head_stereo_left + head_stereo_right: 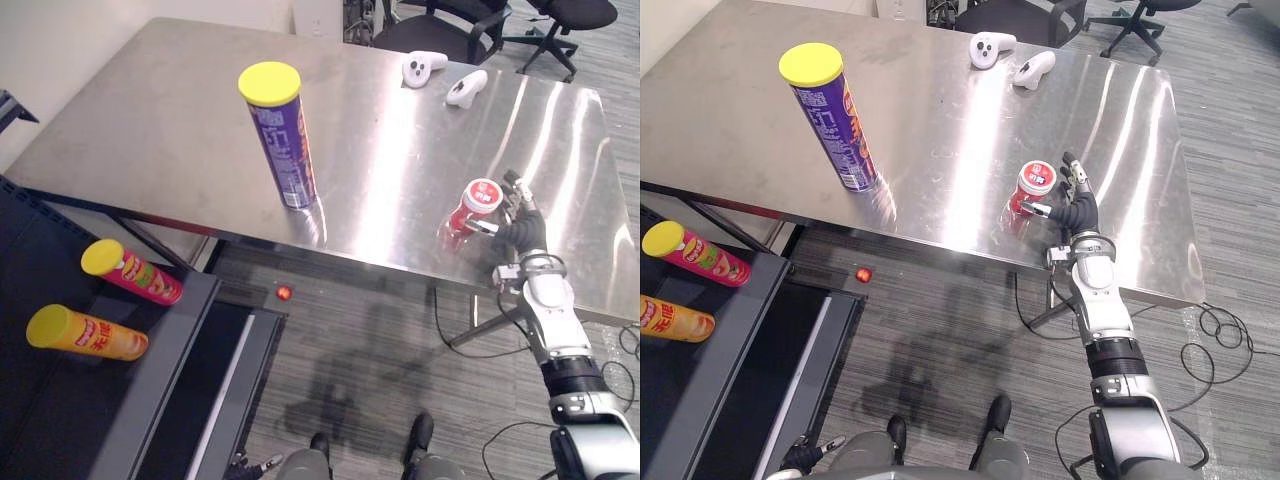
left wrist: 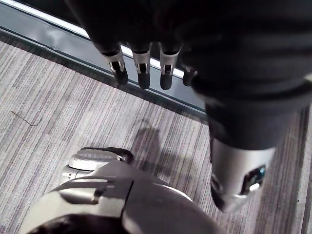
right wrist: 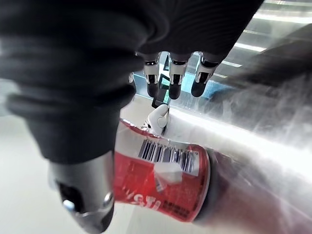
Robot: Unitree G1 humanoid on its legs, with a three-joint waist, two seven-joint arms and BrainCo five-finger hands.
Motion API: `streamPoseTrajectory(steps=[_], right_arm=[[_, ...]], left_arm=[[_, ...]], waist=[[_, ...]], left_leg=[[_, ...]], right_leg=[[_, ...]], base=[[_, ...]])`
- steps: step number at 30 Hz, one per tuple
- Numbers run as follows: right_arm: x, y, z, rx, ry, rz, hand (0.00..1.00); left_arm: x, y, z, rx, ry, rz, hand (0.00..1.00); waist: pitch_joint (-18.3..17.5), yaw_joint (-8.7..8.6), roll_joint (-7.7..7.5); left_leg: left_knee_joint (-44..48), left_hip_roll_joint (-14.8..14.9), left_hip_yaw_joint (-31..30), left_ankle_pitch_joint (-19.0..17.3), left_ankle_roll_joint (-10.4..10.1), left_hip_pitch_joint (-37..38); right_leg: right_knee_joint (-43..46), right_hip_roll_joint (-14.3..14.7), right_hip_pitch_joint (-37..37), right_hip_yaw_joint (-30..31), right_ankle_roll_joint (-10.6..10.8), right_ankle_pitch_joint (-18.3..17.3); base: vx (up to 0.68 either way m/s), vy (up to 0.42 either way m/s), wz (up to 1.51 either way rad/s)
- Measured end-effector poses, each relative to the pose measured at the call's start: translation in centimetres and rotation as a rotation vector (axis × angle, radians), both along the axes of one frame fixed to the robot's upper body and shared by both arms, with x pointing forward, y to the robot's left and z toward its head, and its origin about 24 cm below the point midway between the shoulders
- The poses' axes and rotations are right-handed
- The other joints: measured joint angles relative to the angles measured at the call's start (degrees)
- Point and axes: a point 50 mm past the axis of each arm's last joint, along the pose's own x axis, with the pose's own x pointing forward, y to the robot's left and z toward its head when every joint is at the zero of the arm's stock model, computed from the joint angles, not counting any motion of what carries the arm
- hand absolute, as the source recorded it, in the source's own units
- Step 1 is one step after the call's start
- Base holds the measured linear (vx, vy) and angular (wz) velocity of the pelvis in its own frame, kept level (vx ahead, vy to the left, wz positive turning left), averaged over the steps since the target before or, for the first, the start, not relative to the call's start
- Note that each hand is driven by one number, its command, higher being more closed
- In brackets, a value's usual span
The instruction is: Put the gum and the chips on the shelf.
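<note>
**Gum tub within reach, not yet gripped**

Find the gum tub (image 1: pixel 478 203) upright on the steel surface (image 1: pixel 150 120), well to the right of the purple chips can (image 1: pixel 282 140) and nearer the front edge. See the right hand (image 1: pixel 520 225) just past the tub on the side away from the can, fingers (image 3: pixel 174 80) straight and released, holding nothing. Contact between thumb and red wall is impossible to judge.

Expect a light, stiff plastic tub with a smooth, probably slippery label. Take it round the middle of the wall, below the white lid, thumb opposite fingers, with a gentle squeeze. Treat the chips can, upright under its yellow lid, as light, tall and easy to tip, and grip it at mid-height.

Look below and left of the chips can for the dark shelf (image 1: pixel 165 370), carrying a pink can (image 1: pixel 135 271) and an orange can (image 1: pixel 88 334) standing upright. Spot the left hand (image 2: pixel 143 73) hanging over the floor, fingers relaxed and empty.

Hard to make out: the free room on the shelf, cut off at the picture's edge.
</note>
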Motion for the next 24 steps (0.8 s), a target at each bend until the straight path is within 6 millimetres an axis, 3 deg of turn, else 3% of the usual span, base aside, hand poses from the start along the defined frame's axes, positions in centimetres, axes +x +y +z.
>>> streamPoseTrajectory(steps=[7,8,24], right_arm=[[0.1,0.3,0.2,-0.004,-0.005,0.012,0.0],[0.1,0.4,0.2,-0.004,-0.005,0.013,1.0],[0.1,2.3,0.2,-0.014,-0.012,0.092,1.0]], left_arm=[[0.0,0.0,0.0,0.002,0.0,0.001,0.0],[0.0,0.0,0.0,0.002,0.0,0.001,0.0],[0.4,0.2,0.2,0.011,-0.019,0.003,0.0]], waist=[[0.56,0.48,0.02],[0.58,0.51,0.0],[1.16,0.68,-0.54]], left_leg=[[0.0,0.0,-0.07,0.02,0.02,0.01],[0.0,-0.01,-0.08,0.02,0.03,0.01],[-0.14,0.08,-0.08,0.04,0.04,0.48]], right_leg=[[0.0,0.0,0.04,0.0,0.0,0.0],[0.0,-0.01,0.06,-0.01,0.0,0.0],[-0.01,0.06,0.53,0.03,0.0,0.0]], base=[[-0.02,-0.012,0.0],[0.0,0.0,0.0],[0.0,0.0,0.0]])
